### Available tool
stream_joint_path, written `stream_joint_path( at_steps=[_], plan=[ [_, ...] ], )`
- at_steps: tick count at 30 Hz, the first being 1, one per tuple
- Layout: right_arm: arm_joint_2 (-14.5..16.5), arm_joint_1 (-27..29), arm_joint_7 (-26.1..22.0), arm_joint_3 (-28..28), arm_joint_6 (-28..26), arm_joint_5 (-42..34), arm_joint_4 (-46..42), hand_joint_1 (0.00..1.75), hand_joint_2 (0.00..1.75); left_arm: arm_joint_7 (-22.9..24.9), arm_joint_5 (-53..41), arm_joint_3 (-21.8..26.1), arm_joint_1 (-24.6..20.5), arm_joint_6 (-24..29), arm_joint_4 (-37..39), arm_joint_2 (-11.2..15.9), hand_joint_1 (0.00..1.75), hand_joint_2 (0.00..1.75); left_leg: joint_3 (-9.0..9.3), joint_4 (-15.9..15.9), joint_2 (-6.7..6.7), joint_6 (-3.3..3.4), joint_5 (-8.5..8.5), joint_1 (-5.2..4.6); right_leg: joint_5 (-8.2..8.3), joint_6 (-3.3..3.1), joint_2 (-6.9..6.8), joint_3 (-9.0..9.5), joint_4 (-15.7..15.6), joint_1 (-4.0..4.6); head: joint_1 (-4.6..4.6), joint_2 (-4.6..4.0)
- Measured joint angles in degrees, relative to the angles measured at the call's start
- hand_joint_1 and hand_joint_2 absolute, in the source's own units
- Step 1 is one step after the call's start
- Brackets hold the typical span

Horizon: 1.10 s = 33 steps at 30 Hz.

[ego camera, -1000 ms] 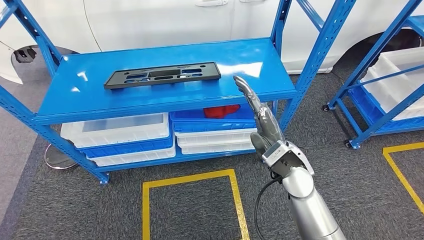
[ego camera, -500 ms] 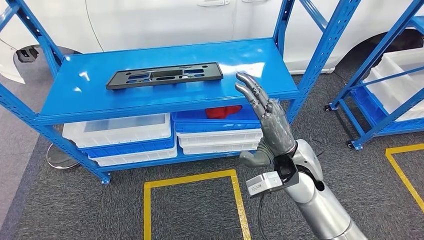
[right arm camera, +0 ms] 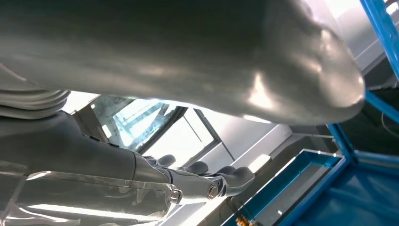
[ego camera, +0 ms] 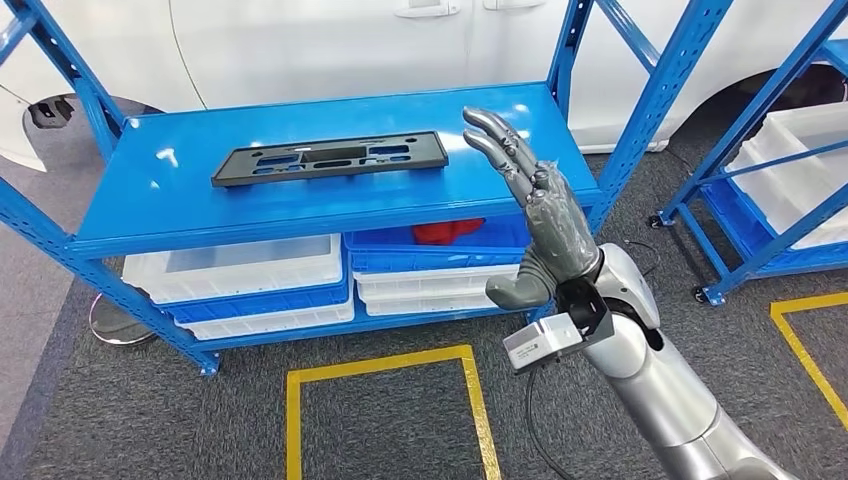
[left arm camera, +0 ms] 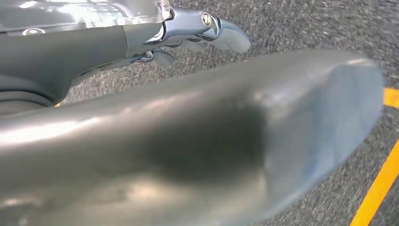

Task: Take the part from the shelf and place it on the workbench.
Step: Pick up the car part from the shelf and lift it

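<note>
A flat, black, elongated plastic part with rectangular cut-outs (ego camera: 330, 158) is seen lying on the top board of the blue metal shelf (ego camera: 150, 200), in the upper left of centre of the head view. Its long axis runs nearly left to right across the frame, the right end tipped slightly toward the top; it is touched by nothing. The right hand (ego camera: 535, 215), grey and dark-fingered on a silver arm, is held up right of centre, its fingers stretched out and apart, nothing gripped, their tips overlapping the shelf's right part just beside the part's right end. They do not touch the board. In the left wrist view the left hand (left arm camera: 202, 33) is shown above grey carpet (left arm camera: 306, 28) with a yellow line; much is covered by a blurred thumb, the fingers look loosely extended, and no object is seen in them. Under the top board, white and blue plastic bins (ego camera: 240, 270) are partly hidden, and a red object (ego camera: 447, 232) is cut off by the board's edge. A white car body (ego camera: 300, 40) is cropped at the top.
</note>
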Motion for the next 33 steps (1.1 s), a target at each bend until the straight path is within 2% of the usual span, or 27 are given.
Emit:
stream_joint_path(
  at_steps=[2,3,4,6,7,8,9,10,11,12,13,16,18,19,21,22,23,24,26,27,28,29,32,33],
  plan=[
    [-0.25,-0.27,0.02,0.19,-0.14,-0.09,-0.19,0.0,0.0,-0.11,0.01,0.01,0.01,-0.09,0.0,0.02,0.0,0.0,0.47,-0.58,0.02,0.7,0.05,0.2,-0.82,0.55,-0.03,-0.31,1.15,-0.07,0.13,0.0],
    [-0.35,-0.4,0.02,0.26,-0.31,-0.13,-0.3,0.0,0.0,-0.2,0.02,0.01,-0.03,-0.19,0.0,0.02,0.0,0.0,0.79,-0.89,0.04,1.03,0.07,0.32,-1.94,0.74,-0.05,-1.27,3.27,-0.08,0.25,0.01],
    [-0.44,-0.39,0.02,0.34,-0.55,-0.05,-0.38,0.0,0.0,-0.32,0.01,0.01,-0.07,-0.32,0.0,0.02,0.0,0.0,1.03,-1.04,0.08,1.31,-0.01,0.32,-3.45,0.85,-0.06,-2.98,6.62,-0.19,0.35,0.01],
    [-0.47,-0.05,0.19,0.64,-1.06,0.42,-0.45,0.0,0.0,-0.55,-0.01,0.02,-0.11,-0.63,0.0,0.02,0.0,0.0,1.29,-1.0,0.08,1.64,-0.36,0.2,-6.23,1.01,-0.07,-7.69,14.64,-0.26,0.45,0.01],
    [-0.47,0.17,0.34,0.84,-1.22,0.77,-0.46,0.0,0.0,-0.63,-0.03,0.02,-0.07,-0.75,0.0,0.02,0.0,0.0,1.47,-0.93,0.05,1.7,-0.6,0.13,-6.3,1.03,-0.08,-9.37,16.91,-0.29,0.46,0.01],
    [-0.47,0.25,0.58,1.04,-1.28,1.03,-0.47,0.0,0.0,-0.66,-0.07,0.03,-0.04,-0.81,0.0,0.02,0.0,0.0,1.72,-0.84,0.01,1.68,-0.89,0.07,-5.23,0.97,-0.08,-10.03,17.04,-0.3,0.46,0.0],
    [-0.47,0.13,0.84,1.25,-1.26,1.2,-0.48,0.0,0.0,-0.62,-0.13,0.03,-0.01,-0.81,0.0,0.02,0.0,0.0,2.09,-0.75,-0.04,1.62,-1.25,0.01,-2.97,0.81,-0.09,-9.35,14.56,-0.29,0.46,0.01],
    [-0.47,-0.16,1.1,1.4,-1.2,1.27,-0.48,0.0,0.0,-0.55,-0.2,0.03,0.0,-0.75,0.0,0.01,0.0,0.0,2.52,-0.68,-0.07,1.5,-1.66,-0.05,-0.19,0.53,-0.11,-7.77,10.37,-0.26,0.48,0.0],
    [-0.47,-0.51,1.34,1.53,-1.1,1.22,-0.47,0.0,0.0,-0.44,-0.29,0.03,-0.03,-0.71,0.03,-0.02,0.0,0.0,2.85,-0.63,-0.09,1.32,-2.06,-0.17,1.78,0.22,-0.16,-6.08,6.43,-0.14,0.44,-0.01],
    [-0.47,-0.88,1.53,1.65,-0.97,1.17,-0.46,0.0,0.0,-0.31,-0.44,0.03,-0.1,-0.66,0.07,-0.04,0.0,0.0,3.04,-0.55,-0.11,1.07,-2.42,-0.27,3.02,-0.06,-0.22,-4.69,3.18,-0.01,0.38,0.0],
    [-0.47,-1.14,1.64,1.76,-0.83,1.1,-0.44,0.0,0.0,-0.21,-0.58,0.03,-0.19,-0.64,0.1,-0.06,0.0,0.0,3.11,-0.52,-0.12,0.79,-2.7,-0.32,3.33,-0.31,-0.25,-3.95,1.39,0.14,0.31,-0.01],
    [-0.49,-1.22,1.77,2.07,0.05,0.61,-0.36,0.0,0.0,-0.1,-0.91,0.03,-0.37,-0.66,0.15,-0.05,0.0,0.0,3.49,-0.72,-0.05,-0.13,-3.32,-0.3,2.62,-0.95,-0.09,-3.33,0.35,0.15,0.22,0.01],
    [-0.5,-1.03,1.14,2.26,1.18,-0.39,-0.09,0.0,0.0,-0.28,-1.05,0.03,-0.33,-0.68,0.17,-0.11,0.0,0.0,2.91,1.43,-0.02,-0.74,-4.6,-0.27,2.35,-1.42,-0.07,-2.33,-0.32,-0.19,0.0,0.01],
    [-0.5,-0.73,0.52,2.41,1.81,-0.9,0.23,0.0,0.0,-0.47,-1.11,0.04,-0.31,-0.68,0.18,-0.14,0.0,0.0,1.48,4.33,-0.02,-1.02,-5.83,-0.13,2.15,-1.58,-0.12,-1.81,-0.57,-0.28,-0.12,0.01],
    [-0.49,0.81,-0.48,2.9,2.72,-0.74,0.96,0.0,0.0,-0.89,-1.36,0.06,-0.19,-0.78,0.2,-0.17,0.0,0.0,-3.39,12.41,-0.01,-1.48,-8.49,0.09,1.55,-1.77,-0.19,-1.11,-0.65,-0.26,-0.24,0.01],
    [-0.46,2.13,-0.6,3.3,2.93,0.12,1.27,0.0,0.0,-1.05,-1.6,0.07,-0.04,-0.9,0.2,-0.17,0.0,0.0,-5.55,15.27,-0.01,-1.63,-8.75,0.16,1.16,-1.78,-0.2,-0.72,-0.62,-0.24,-0.24,0.01],
    [-0.41,3.56,-0.41,3.71,2.98,1.28,1.44,0.0,0.0,-1.14,-1.88,0.08,0.13,-1.08,0.2,-0.17,0.0,0.0,-6.75,16.06,0.0,-1.69,-7.83,0.2,0.75,-1.75,-0.19,-0.27,-0.59,-0.24,-0.24,0.01],
    [-0.29,4.97,-0.1,4.14,3.01,2.54,1.53,0.0,0.0,-1.2,-2.2,0.08,0.27,-1.3,0.2,-0.16,0.0,0.0,-6.64,14.2,0.0,-1.65,-5.6,0.23,0.31,-1.69,-0.16,0.3,-0.56,-0.24,-0.26,0.01],
    [0.04,7.27,0.51,4.75,3.01,4.46,1.56,0.0,0.0,-1.25,-2.78,0.08,0.41,-1.69,0.23,-0.12,0.0,0.0,-4.07,6.5,-0.02,-1.3,-0.26,0.24,-0.63,-1.45,-0.11,1.53,-0.56,-0.22,-0.24,-0.01],
    [0.22,8.16,0.7,4.93,3.01,4.85,1.54,0.0,0.0,-1.24,-3.02,0.07,0.4,-1.82,0.28,-0.09,0.0,0.0,-2.63,2.96,-0.04,-0.99,1.31,0.11,-1.05,-1.22,-0.07,1.93,-0.53,-0.15,-0.22,-0.01],
    [0.34,8.88,0.78,5.04,3.03,4.67,1.5,0.0,0.0,-1.21,-3.17,0.07,0.35,-1.87,0.32,-0.08,0.0,0.0,-1.78,0.92,-0.06,-0.65,1.87,-0.03,-1.35,-0.97,-0.04,2.1,-0.54,-0.09,-0.2,0.0],
    [0.42,9.56,0.68,5.1,3.14,4.0,1.4,0.0,0.0,-1.18,-3.32,0.06,0.31,-1.87,0.35,-0.07,0.0,0.0,-1.39,0.09,-0.08,-0.28,1.67,-0.19,-1.57,-0.68,-0.01,2.14,-0.58,-0.05,-0.19,0.01],
    [0.49,11.32,-0.72,4.56,4.65,0.48,0.49,0.0,0.0,-1.07,-3.72,0.05,0.34,-1.85,0.38,-0.1,0.0,0.0,-0.92,-0.57,-0.06,0.77,1.14,-0.05,-2.32,0.24,-0.01,2.25,-0.29,-0.04,-0.15,0.01],
    [0.49,11.79,-1.29,4.07,5.3,-0.42,0.13,0.0,0.0,-1.04,-3.84,0.06,0.37,-1.85,0.39,-0.11,0.0,0.0,-0.53,-0.87,-0.03,1.11,1.03,0.1,-3.19,0.48,-0.03,1.65,1.29,-0.04,-0.07,0.01]
  ],
)
